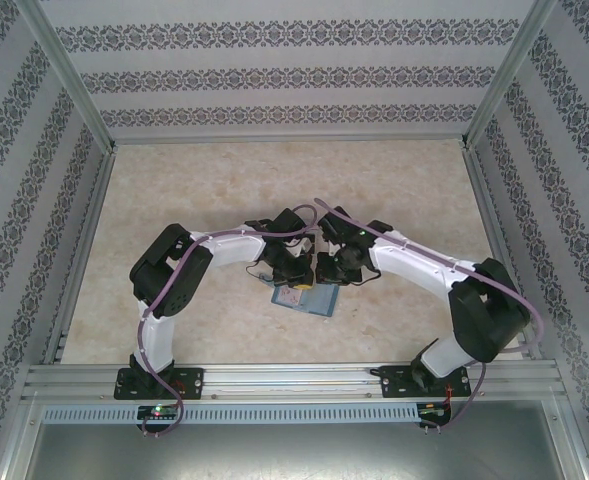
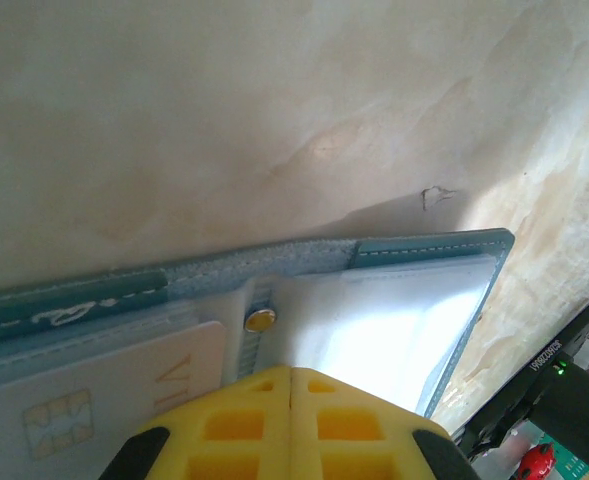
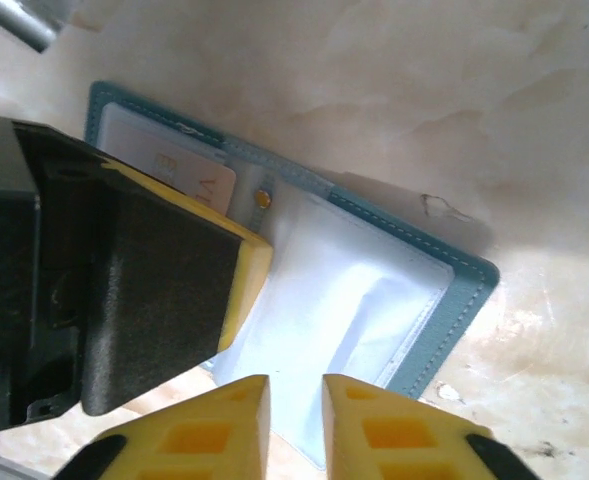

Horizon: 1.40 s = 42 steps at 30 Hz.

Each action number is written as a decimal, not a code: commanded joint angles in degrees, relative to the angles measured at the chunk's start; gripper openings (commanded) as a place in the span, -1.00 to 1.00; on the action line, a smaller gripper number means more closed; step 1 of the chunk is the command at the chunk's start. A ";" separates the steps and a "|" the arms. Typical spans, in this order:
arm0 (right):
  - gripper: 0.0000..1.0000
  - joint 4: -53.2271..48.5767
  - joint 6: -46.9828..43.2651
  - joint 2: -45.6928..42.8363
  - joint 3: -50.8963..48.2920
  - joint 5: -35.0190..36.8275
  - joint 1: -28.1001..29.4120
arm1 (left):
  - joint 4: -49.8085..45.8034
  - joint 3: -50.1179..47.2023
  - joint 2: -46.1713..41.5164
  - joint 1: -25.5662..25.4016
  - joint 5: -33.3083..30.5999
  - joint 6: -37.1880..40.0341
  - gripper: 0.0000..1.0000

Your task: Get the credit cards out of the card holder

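Note:
The teal card holder (image 1: 311,300) lies open on the table between both arms. Seen from the left wrist, its teal edge (image 2: 429,245) frames a pale inside with a gold snap (image 2: 260,320) on a grey tab. A pale credit card (image 2: 84,400) with a chip sits in the left pocket. My left gripper (image 2: 292,372) is shut, its tips down on the holder's middle by the tab. From the right wrist, the card (image 3: 189,178) peeks out beside the left gripper's finger (image 3: 164,300). My right gripper (image 3: 294,385) is open by a narrow gap above the white right pocket (image 3: 344,290). No dark card is in sight.
Patterned walls and metal frame posts (image 1: 69,90) close in the beige marble-look table (image 1: 294,180). An aluminium rail (image 1: 294,378) runs along the near edge. The right arm's black body (image 2: 544,395) sits close beside the holder. A small chip mark (image 3: 439,205) is on the table.

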 commanded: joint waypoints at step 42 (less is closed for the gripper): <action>-0.67 2.94 -3.86 5.74 -2.43 -1.59 -4.16 | -11.00 -2.26 -6.36 6.97 -8.47 8.05 -1.00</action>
